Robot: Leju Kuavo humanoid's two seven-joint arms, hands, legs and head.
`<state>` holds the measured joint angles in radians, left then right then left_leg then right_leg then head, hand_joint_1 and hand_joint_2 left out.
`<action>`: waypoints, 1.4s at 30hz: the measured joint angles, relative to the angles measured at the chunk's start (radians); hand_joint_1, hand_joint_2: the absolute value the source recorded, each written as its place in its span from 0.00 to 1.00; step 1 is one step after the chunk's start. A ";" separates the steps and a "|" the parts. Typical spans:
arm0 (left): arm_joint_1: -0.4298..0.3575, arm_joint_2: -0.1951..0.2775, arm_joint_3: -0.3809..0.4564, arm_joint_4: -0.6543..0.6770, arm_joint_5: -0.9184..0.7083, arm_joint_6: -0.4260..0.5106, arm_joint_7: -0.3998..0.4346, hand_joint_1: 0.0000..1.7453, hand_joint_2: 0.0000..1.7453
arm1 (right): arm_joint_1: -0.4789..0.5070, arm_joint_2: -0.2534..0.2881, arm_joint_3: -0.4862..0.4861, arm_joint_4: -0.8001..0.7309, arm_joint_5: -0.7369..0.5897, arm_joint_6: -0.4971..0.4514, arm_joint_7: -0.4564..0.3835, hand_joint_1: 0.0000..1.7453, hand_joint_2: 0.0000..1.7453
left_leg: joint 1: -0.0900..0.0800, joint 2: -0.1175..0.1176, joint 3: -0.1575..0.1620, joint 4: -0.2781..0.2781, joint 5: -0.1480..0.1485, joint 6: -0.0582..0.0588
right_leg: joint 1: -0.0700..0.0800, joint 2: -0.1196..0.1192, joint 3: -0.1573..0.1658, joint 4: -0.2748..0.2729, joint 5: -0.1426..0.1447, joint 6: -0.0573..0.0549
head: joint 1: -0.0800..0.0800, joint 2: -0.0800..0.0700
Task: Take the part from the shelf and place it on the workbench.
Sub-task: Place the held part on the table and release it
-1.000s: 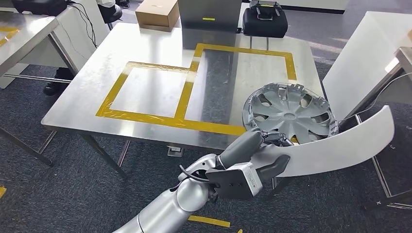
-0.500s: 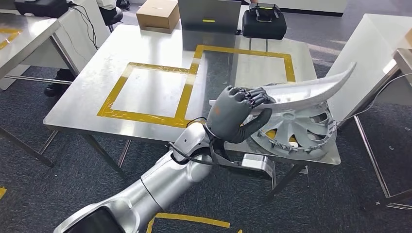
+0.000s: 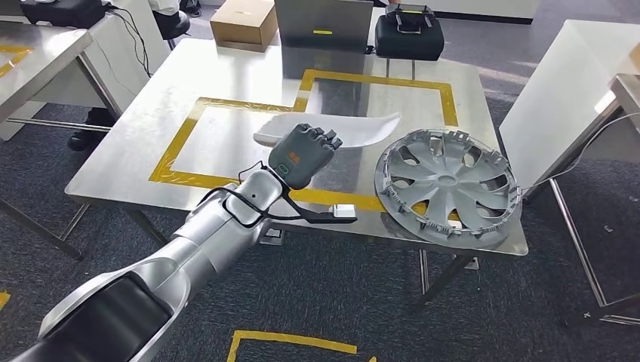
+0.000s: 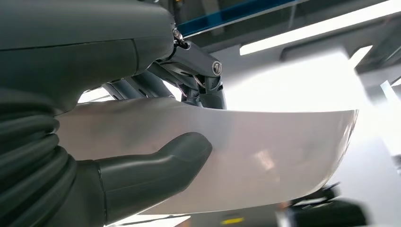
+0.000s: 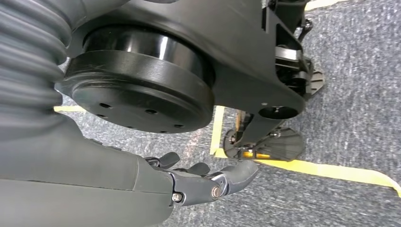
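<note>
The left hand (image 3: 304, 153) is out over the workbench (image 3: 136, 151), fingers wrapped around the white part (image 3: 355, 130) — a long, curved panel held up on its edge above the yellow tape (image 3: 226, 181) outline, near the middle of the steel top. From the head view the hand covers the panel's mid-section, with one end poking out toward the left square and the longer end reaching toward the hubcap (image 3: 447, 186). The panel is not resting on the metal but held above it.

In close at the left wrist, the grip is plain: the thick grey thumb (image 4: 156, 170) presses on one face of the part (image 4: 265, 156), and the darker fingers (image 4: 198, 85) come over the far edge. It holds the part firmly.

The hubcap lies flat at the right front corner of the bench, just beside the panel's tip but apart from it. At the far edge stand a cardboard box (image 3: 243, 21), a grey upright plate (image 3: 324, 23) and a black case (image 3: 410, 34).

The right hand (image 5: 208, 182) hangs low over dark carpet (image 5: 359, 109) — fingers loosely extended and apart, nothing in them, with a strip of yellow floor tape (image 5: 331, 170) beneath.
</note>
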<state>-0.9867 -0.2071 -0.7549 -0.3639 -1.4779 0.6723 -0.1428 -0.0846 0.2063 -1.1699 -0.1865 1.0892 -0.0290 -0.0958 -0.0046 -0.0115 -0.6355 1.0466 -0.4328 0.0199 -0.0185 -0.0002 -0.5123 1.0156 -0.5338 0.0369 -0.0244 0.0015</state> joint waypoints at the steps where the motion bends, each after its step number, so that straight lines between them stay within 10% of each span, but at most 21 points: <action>1: -0.007 0.019 0.000 0.017 -0.007 -0.003 0.016 1.00 1.00 | 0.002 0.000 0.000 0.000 0.001 0.000 0.003 0.00 1.00 | 0.000 0.000 0.000 0.000 0.000 0.000 | 0.000 0.000 0.000 0.000 0.000 0.000 | 0.000 0.000; 17: -0.054 0.287 0.006 0.124 -0.049 -0.142 0.184 1.00 1.00 | 0.021 0.000 0.028 0.000 0.047 0.000 -0.028 0.00 1.00 | 0.002 0.000 0.000 -0.001 0.001 -0.002 | 0.001 0.000 -0.001 0.000 -0.001 -0.003 | 0.000 0.000; 28: 0.023 0.417 0.068 0.078 0.006 0.020 0.176 1.00 1.00 | 0.024 0.000 0.071 0.000 0.094 0.000 -0.001 0.00 1.00 | 0.002 -0.001 0.000 -0.001 0.001 -0.003 | 0.001 0.000 -0.001 0.000 -0.002 -0.004 | 0.000 0.000; 42: 0.159 0.366 0.407 -0.252 -0.039 0.028 -0.071 1.00 1.00 | 0.018 -0.001 0.094 0.000 0.107 0.000 0.005 0.00 1.00 | 0.002 0.000 0.000 -0.001 0.001 -0.003 | 0.001 -0.001 -0.002 0.000 0.000 -0.006 | 0.000 0.000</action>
<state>-0.8273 0.1590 -0.3480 -0.6162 -1.5172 0.7000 -0.2138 -0.0661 0.2052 -1.0759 -0.1862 1.1959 -0.0290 -0.0907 -0.0030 -0.0115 -0.6352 1.0452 -0.4316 0.0173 -0.0174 -0.0010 -0.5143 1.0156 -0.5340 0.0310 -0.0244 0.0015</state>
